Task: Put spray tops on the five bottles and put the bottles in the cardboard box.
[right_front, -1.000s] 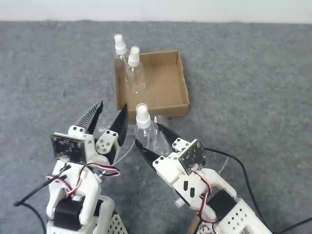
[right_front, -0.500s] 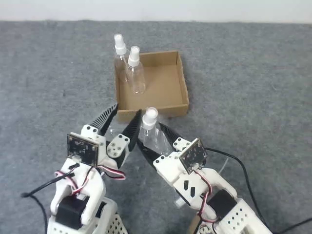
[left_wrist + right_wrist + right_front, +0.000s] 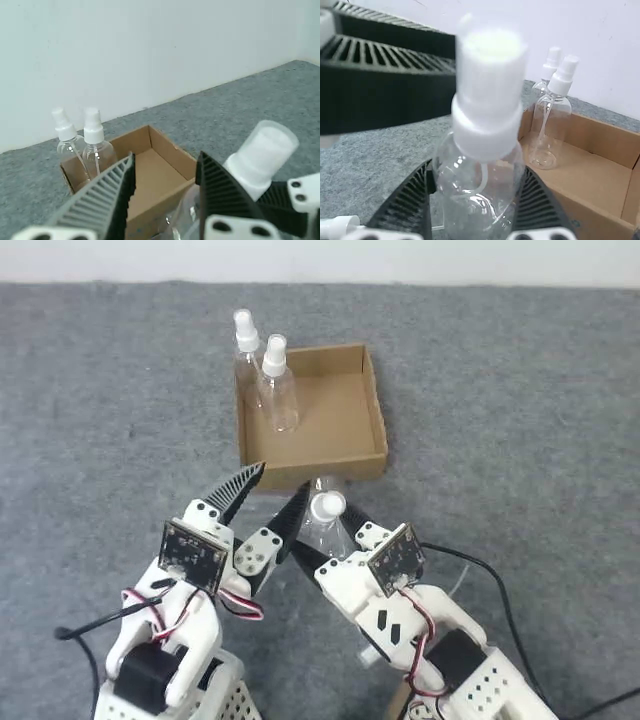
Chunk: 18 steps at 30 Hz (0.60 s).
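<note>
My right gripper (image 3: 325, 532) is shut on a clear bottle (image 3: 479, 172) with a white spray top (image 3: 327, 506) on its neck, held tilted just in front of the cardboard box (image 3: 372, 405). My left gripper (image 3: 281, 480) stands open right beside that top, its black fingers (image 3: 385, 85) alongside the cap. In the left wrist view the spray top (image 3: 262, 156) lies outside the gap, past one finger (image 3: 220, 195). Two capped bottles (image 3: 277, 390) stand at the back left of the box.
Another clear bottle (image 3: 322, 484) lies on the grey carpet against the box's front wall, below the grippers. A loose white spray top (image 3: 339, 225) lies on the carpet near my right gripper. Open carpet stretches to either side of the box.
My left gripper has swung right and slightly back, up against the held bottle's top. The bottle has tipped in the right gripper, so its top sits lower and farther right.
</note>
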Motion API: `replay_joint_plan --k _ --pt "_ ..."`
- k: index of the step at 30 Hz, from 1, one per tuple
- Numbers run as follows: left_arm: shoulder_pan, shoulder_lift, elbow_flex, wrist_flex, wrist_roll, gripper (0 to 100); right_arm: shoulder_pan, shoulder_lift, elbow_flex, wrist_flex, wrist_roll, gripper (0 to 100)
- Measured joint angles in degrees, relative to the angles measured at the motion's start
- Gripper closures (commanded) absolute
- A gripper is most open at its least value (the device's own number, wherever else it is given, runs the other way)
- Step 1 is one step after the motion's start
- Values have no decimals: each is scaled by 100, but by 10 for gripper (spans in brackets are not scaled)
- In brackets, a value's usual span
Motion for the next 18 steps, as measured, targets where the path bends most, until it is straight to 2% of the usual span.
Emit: replay_joint_plan --k 9,18 --pt "123 9 9 193 -35 812 325 0 0 0 -9 991" --pt "-712 18 -290 202 114 812 308 -9 0 0 -9 991"
